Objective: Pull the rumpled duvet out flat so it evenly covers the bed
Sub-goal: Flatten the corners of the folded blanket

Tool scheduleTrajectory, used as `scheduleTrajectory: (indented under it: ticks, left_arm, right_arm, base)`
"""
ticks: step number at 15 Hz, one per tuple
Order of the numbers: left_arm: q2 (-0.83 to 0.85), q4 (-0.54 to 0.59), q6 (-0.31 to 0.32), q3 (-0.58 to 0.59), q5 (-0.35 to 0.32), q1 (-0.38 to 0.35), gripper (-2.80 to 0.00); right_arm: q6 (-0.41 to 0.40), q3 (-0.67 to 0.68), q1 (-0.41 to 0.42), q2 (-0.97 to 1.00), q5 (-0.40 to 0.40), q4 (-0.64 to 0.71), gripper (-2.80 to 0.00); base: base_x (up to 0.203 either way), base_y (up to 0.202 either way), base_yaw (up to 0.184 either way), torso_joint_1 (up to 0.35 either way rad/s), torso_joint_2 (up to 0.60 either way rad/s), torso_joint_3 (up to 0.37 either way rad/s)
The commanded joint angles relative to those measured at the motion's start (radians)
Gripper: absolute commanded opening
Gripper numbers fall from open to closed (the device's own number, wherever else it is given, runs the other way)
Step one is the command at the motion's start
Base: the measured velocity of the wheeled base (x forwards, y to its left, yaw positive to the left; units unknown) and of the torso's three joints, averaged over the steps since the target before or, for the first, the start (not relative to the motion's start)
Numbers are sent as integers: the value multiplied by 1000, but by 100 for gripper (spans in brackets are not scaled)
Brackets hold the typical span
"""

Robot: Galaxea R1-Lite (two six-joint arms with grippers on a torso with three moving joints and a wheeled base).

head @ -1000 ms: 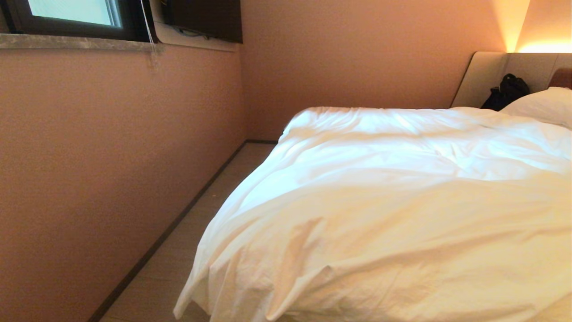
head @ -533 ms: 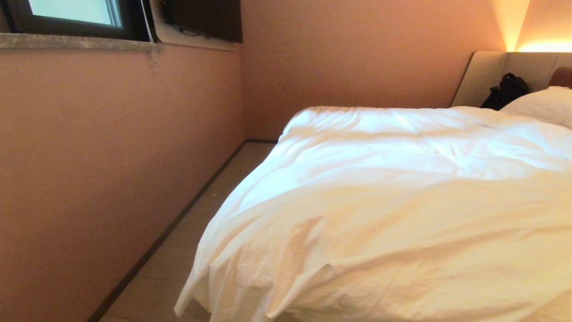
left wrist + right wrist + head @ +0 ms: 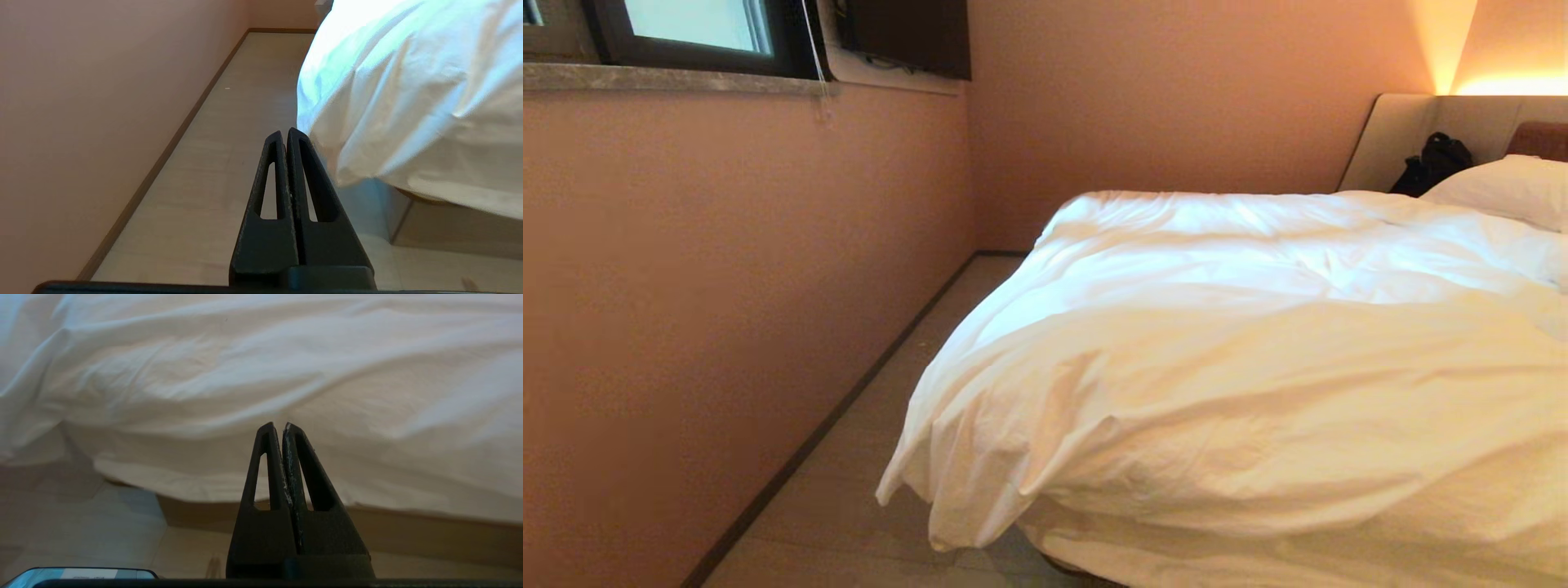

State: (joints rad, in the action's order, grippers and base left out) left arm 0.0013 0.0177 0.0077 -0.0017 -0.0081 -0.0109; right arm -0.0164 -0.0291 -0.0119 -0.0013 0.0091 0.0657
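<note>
The puffy white duvet (image 3: 1258, 367) lies rumpled over the bed, its near left corner (image 3: 947, 506) drooping past the bed's corner toward the floor. The bed's tan wooden base (image 3: 429, 539) shows below the duvet's hem. My left gripper (image 3: 285, 132) is shut and empty, low over the floor beside the hanging corner of the duvet (image 3: 400, 102). Facing the duvet's near edge (image 3: 286, 375), my right gripper (image 3: 277, 426) is shut with nothing in it. Neither arm appears in the head view.
A pink wall (image 3: 727, 310) runs along the left, leaving a narrow strip of pale floor (image 3: 849, 490) beside the bed. A window (image 3: 686, 28) sits high at the left. A white pillow (image 3: 1503, 188) and a dark bag (image 3: 1433, 163) lie by the beige headboard (image 3: 1388, 139).
The whole head view has shifted: the bed now sits slightly farther right and higher, showing more floor and the underside of the duvet's corner. The camera moved; the duvet itself lies as before.
</note>
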Motion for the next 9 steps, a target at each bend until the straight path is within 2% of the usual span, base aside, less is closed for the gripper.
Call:
scheduleTrajectory:
  ticks: [1,9]
  left_arm:
    - [-1,1,0,0,0,0,-280]
    - [0,1,6,0,2,-1,-280]
  right_arm:
    - [0,0,0,1,0,0,-280]
    - [0,0,0,1,0,0,-280]
  base:
    - [-125,0,1,-2,1,1]
    - [0,0,0,0,0,0]
